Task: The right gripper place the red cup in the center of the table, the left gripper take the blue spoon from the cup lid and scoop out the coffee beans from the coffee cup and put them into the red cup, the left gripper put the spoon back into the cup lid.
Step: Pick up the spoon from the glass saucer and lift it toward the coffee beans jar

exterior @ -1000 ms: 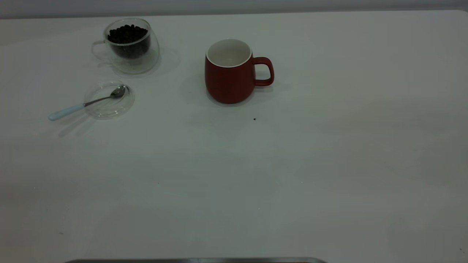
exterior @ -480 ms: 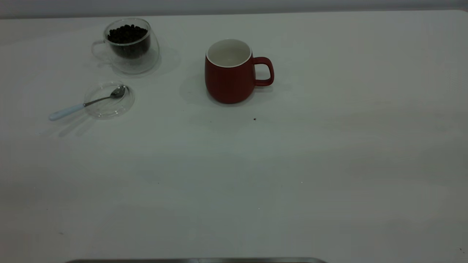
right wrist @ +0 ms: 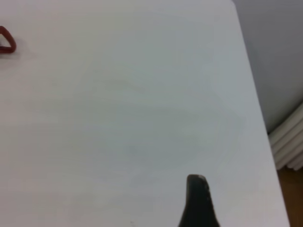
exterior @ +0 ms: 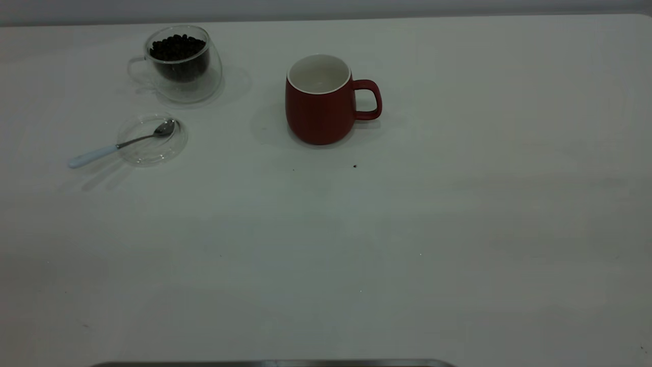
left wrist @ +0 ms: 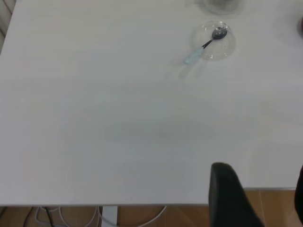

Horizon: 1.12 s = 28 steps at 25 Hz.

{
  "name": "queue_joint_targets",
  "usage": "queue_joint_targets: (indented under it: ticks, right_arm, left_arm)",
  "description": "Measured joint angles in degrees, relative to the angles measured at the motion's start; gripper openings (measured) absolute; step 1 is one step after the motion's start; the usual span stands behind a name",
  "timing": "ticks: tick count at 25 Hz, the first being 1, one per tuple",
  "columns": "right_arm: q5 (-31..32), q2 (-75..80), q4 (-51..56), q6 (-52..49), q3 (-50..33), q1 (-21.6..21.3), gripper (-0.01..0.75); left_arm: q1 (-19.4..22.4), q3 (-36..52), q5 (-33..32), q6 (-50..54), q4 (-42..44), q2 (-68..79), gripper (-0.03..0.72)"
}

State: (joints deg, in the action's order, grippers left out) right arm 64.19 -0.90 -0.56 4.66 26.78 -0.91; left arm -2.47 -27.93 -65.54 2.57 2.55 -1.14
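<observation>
**Red cup set mid-table, spoon pickup pending**

The red cup is seen upright near the middle of the table, toward the far side, handle pointing right, white inside bare of beans. Only its handle is caught in the right wrist view. Placement is judged done, so the step in hand is taken to be the spoon pickup by the left arm.

The blue spoon is lying with its metal bowl inside the cup lid and its pale handle sticking out over the lid rim toward the near left, its end over the table. The lid is at the far left, just nearer than the coffee cup, which is filled with coffee beans. Spoon and lid are also seen in the left wrist view, well apart from the left gripper.

The left gripper is held back over the near table edge; one dark finger and a sliver of the other are visible with a broad gap between, so it is read as part open. The right gripper is held off over the right part of the table; only one finger is shown, so its opening cannot be told.

For a good pickup, the blue handle should be gripped across its width, clear of the glass lid, then lifted level so the lid is not dragged or tipped.
</observation>
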Motion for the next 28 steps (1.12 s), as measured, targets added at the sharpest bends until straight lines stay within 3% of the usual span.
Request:
queue_joint_targets:
  ticks: [6, 28]
  right_arm:
    - [0.0, 0.0, 0.6, 0.3, 0.0, 4.3, 0.583]
    - [0.1, 0.0, 0.6, 0.3, 0.0, 4.3, 0.583]
  left_arm:
    - [0.0, 0.0, 0.0, 0.0, 0.0, 0.0, 0.408]
    - [0.0, 0.0, 0.4, 0.3, -2.6, 0.0, 0.408]
